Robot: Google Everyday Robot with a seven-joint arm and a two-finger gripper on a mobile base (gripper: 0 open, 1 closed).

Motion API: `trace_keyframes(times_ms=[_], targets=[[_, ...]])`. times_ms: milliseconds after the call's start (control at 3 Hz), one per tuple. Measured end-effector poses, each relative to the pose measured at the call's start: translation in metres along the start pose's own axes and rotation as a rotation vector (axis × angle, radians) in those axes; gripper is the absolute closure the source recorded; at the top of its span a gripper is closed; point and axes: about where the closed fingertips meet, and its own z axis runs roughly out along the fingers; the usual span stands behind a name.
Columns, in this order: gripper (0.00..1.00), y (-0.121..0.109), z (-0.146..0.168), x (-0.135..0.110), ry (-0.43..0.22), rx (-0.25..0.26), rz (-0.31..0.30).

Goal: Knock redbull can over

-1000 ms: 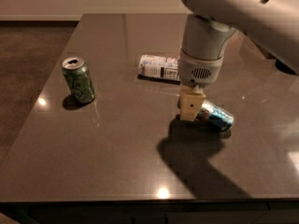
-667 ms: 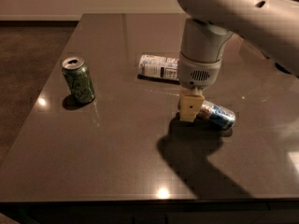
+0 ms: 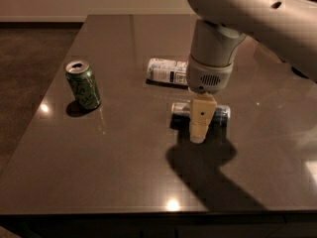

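The redbull can (image 3: 221, 115) lies on its side on the dark table (image 3: 124, 172), right of centre, with its length running left to right. My gripper (image 3: 197, 137) hangs from the white arm directly in front of the can's middle and hides it. The beige fingers (image 3: 201, 115) stand wide open, pointing down, with nothing between them. The tips are close to the table surface. Whether they touch the can I cannot tell.
A green can (image 3: 83, 85) stands upright at the left of the table. A white printed can lies on its side behind the gripper. The table's front edge (image 3: 158, 213) runs along the bottom, with floor to the left.
The redbull can lay tilted to the right of the gripper; now it lies level and further left, behind the fingers. The gripper has hardly moved.
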Motion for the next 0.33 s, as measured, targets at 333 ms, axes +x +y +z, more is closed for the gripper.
trace_keyframes(times_ms=[333], targets=[[0.00, 0.0000, 0.0000, 0.0000, 0.000, 0.000, 0.000]])
